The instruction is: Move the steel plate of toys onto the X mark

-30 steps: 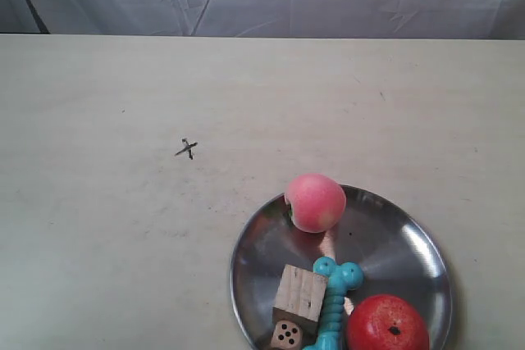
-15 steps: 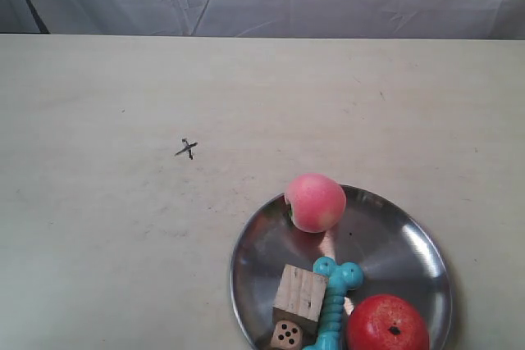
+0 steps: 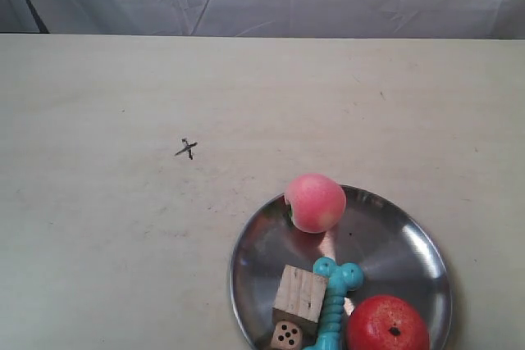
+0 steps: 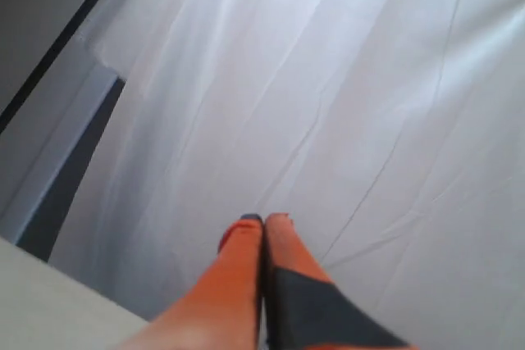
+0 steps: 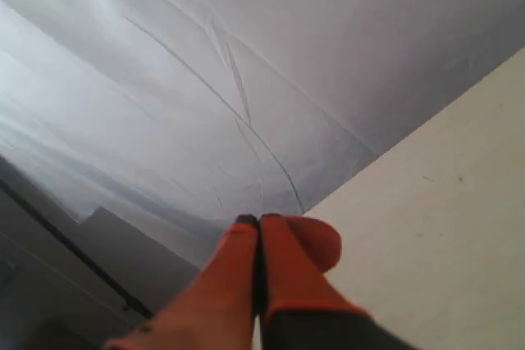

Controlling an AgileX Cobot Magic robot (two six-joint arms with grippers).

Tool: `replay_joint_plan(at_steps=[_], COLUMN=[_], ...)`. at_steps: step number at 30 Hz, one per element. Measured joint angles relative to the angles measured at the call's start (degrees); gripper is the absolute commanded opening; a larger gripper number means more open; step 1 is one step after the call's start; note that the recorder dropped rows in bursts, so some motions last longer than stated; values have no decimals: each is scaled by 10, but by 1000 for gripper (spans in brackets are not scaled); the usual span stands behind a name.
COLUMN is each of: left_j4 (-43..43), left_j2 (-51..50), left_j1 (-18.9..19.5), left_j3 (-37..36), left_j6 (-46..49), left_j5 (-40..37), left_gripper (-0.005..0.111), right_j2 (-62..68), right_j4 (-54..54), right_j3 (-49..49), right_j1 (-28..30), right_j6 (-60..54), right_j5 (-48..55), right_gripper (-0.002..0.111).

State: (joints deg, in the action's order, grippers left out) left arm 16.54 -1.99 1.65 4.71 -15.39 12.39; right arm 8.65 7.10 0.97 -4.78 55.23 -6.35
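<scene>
We have nothing done so far: the left gripper and right gripper are pinched closed and empty, and the steel plate of toys sits well apart from the X mark.

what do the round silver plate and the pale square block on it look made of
The round silver plate looks like polished metal, likely steel: its surface reflects the round pink peach resting on it. The pale square block looks like bare wood, matte, with straight grain lines across its top.
</scene>
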Motion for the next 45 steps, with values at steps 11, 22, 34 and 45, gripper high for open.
replay_joint_plan(at_steps=[11, 22, 34, 45], left_j4=[-115, -152, 423, 565], left_j2=[-363, -677, -887, -1000], left_j1=[-104, -342, -283, -189], left_j3=[164, 306, 354, 356], left_j6=[-44, -80, 384, 546], left_j5=[-13, -200, -451, -566], left_gripper=[0, 0, 0, 9], right_j2=[190, 534, 614, 698], right_j4=[88, -281, -315, -418], right_j3=[124, 273, 317, 318], right_j1=[-8, -31, 129, 198], right_j6=[-44, -532, -629, -768], right_j5=[194, 476, 534, 572], right_gripper=[0, 0, -1, -1])
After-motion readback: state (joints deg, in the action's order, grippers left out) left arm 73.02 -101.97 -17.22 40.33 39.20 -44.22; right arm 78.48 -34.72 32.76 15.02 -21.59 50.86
